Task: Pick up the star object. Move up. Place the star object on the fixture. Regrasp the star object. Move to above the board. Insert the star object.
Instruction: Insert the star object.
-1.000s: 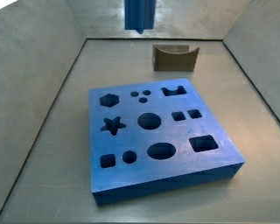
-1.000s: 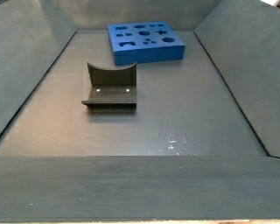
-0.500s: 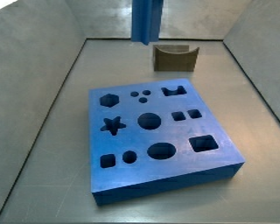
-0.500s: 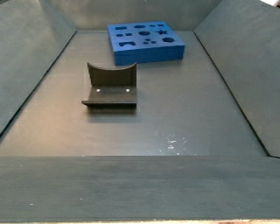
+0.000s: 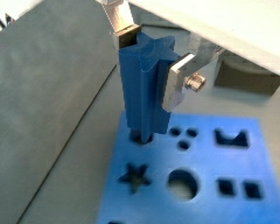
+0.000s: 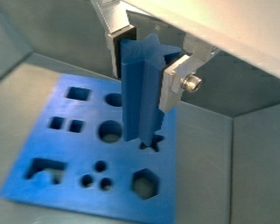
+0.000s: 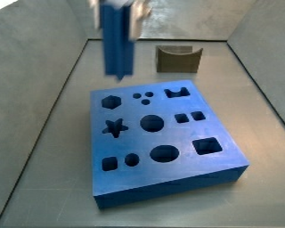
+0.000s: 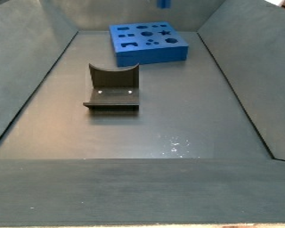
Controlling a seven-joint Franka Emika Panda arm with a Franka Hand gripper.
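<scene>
My gripper (image 5: 149, 54) is shut on the star object (image 5: 143, 87), a long blue star-section peg held upright between the silver fingers (image 5: 178, 80). It also shows in a wrist view (image 6: 139, 87). In a side view the gripper and peg (image 7: 118, 40) are blurred and hang above the far left corner of the blue board (image 7: 169, 142). The star hole (image 7: 113, 127) lies on the board's left side, nearer than the peg's lower end. In a wrist view the star hole (image 6: 153, 142) is partly hidden behind the peg's lower end.
The dark fixture (image 7: 177, 59) stands behind the board, and shows empty in a side view (image 8: 113, 89). The board (image 8: 149, 43) has several other shaped holes. Grey walls enclose the floor on all sides.
The gripper with the star object has moved left and down in the side view, from near the fixture to above the board's far left corner.
</scene>
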